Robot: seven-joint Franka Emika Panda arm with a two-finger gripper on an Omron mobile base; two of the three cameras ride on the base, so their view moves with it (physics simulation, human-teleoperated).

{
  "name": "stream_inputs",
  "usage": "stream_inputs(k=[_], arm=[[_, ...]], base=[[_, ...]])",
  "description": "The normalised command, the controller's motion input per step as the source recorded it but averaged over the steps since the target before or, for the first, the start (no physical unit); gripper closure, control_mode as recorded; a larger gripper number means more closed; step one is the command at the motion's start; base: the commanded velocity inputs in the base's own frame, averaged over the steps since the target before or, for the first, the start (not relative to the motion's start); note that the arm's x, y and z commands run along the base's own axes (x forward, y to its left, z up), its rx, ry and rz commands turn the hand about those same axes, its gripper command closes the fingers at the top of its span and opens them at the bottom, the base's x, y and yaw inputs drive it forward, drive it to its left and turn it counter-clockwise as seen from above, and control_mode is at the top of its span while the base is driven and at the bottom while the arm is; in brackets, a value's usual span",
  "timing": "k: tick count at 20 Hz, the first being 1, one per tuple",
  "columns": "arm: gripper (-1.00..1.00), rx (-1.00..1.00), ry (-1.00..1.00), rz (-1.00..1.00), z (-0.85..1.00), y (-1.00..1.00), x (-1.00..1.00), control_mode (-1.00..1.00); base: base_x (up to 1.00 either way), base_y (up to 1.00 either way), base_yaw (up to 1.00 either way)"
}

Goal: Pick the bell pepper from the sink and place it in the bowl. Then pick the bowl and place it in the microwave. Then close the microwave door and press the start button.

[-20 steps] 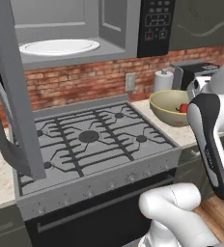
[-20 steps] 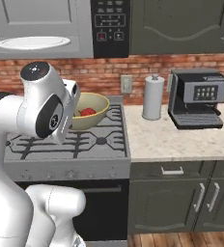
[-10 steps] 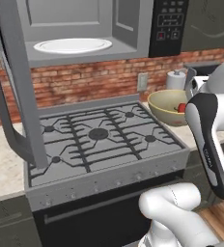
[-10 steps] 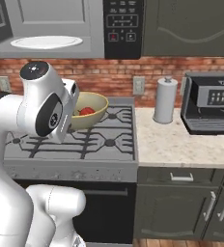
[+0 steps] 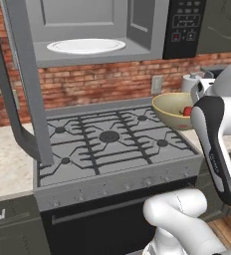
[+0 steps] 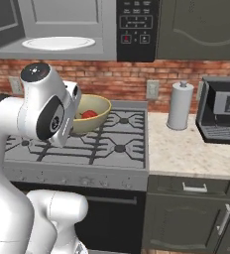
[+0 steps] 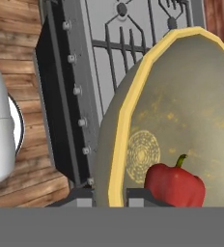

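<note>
Pincer (image 7: 109, 198) clamped on bowl (image 5: 174, 110) rim, pepper (image 7: 174, 185) inside, bowl held aloft over stove at 3 o'clock; step in hand: carry to microwave (image 5: 102, 30); next, raise toward 11 o'clock onto turntable (image 5: 86, 46).

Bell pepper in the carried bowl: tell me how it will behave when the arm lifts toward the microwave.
The bell pepper is rounded and glossy, so it will probably roll or slide. The bowl looks deep, likely containing it.

red bell pepper (image 7: 174, 185), olive-tan bowl (image 7: 191, 111), red brick backsplash (image 5: 102, 82), grey stove (image 5: 112, 149)
</note>
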Motion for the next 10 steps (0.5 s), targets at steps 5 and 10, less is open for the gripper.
stream_inputs(k=[5,10], arm=[[1.0,0.0,0.0,0.0,0.0,0.0,0.0,1.0],[1.0,0.0,0.0,0.0,0.0,0.0,0.0,1.0]], base=[[0.07,0.27,0.07],[0.11,0.26,0.04]])
